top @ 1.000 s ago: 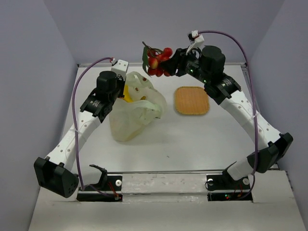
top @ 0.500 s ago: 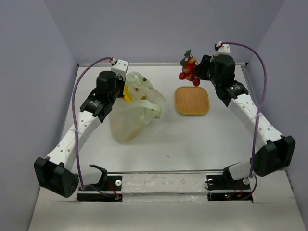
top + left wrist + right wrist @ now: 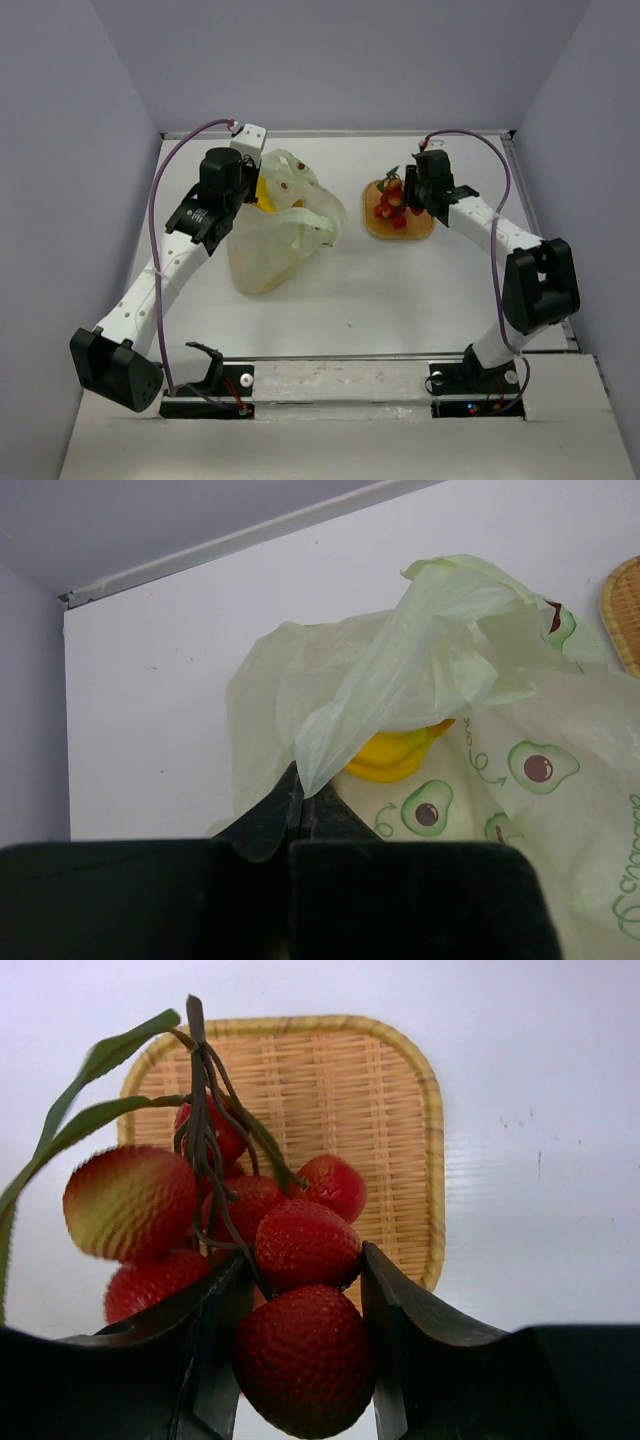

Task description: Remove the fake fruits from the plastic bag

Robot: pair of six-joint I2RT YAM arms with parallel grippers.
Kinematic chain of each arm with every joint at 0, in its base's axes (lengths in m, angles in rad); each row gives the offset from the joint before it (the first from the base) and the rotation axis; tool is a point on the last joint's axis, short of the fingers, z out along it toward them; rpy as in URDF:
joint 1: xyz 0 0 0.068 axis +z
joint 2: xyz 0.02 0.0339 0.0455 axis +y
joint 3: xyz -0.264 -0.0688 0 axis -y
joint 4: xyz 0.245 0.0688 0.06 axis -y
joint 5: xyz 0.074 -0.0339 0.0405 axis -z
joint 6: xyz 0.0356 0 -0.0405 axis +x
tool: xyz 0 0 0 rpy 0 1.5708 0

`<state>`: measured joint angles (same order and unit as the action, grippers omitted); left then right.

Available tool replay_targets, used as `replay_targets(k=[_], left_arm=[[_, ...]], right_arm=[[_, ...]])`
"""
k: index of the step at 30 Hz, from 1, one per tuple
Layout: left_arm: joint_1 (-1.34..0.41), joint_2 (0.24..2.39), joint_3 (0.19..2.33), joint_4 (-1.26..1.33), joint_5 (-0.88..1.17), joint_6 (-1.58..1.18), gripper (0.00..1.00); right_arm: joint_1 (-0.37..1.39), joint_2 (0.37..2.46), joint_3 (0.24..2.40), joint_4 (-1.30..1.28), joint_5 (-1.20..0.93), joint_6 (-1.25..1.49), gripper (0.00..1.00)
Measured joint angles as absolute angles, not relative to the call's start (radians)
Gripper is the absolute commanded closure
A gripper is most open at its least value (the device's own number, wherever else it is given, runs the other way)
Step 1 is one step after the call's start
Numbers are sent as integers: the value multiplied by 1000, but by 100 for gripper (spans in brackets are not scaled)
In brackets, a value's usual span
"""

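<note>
Tabletop (image 3: 400,290): left gripper (image 3: 300,792) pinches pale-green plastic bag (image 3: 420,670); right gripper (image 3: 300,1295) clamps red berry cluster (image 3: 305,1245); we'd seat it on orange woven mat (image 3: 335,1070) before releasing.

The left arm (image 3: 165,270) and right arm (image 3: 478,218) had white shells on their long links, dotted with small dark screw holes, and bulky black housings at the joints. A purple cable (image 3: 152,230) ran along each arm from a small white block (image 3: 250,134) at the wrist. The left hand (image 3: 300,792) had matte black fingers tapering to thin tips. The right hand (image 3: 300,1290) had ridged, angular black fingers. Black bases (image 3: 205,385) were bolted to a silver rail (image 3: 340,375) at the near desk edge, with tiny lights under the right one.
</note>
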<state>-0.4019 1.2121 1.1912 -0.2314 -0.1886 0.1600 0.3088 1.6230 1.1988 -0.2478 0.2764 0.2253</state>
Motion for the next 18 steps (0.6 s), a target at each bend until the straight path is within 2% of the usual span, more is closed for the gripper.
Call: replay_targets(k=[2, 5, 6, 9, 13, 14, 18], left_arm=[[-402, 1212, 1191, -231, -189, 160, 100], [-402, 1212, 1191, -231, -188, 160, 100], [-402, 1212, 1191, -231, -188, 160, 100], [-402, 1212, 1191, -231, -188, 160, 100], [-402, 1209, 1191, -231, -188, 160, 100], [-402, 1207, 1191, -231, -188, 160, 100], [-402, 1201, 1191, -231, -188, 160, 100]], right_arm=[[306, 1641, 1188, -240, 283, 227, 99], [304, 1686, 1187, -228, 290, 228, 90], [302, 1704, 1187, -225, 289, 228, 75], [301, 1737, 1187, -224, 288, 226, 50], [301, 1748, 1192, -226, 281, 218, 33], [301, 1748, 1200, -228, 277, 213, 25], [301, 1747, 1239, -242, 261, 197, 16]])
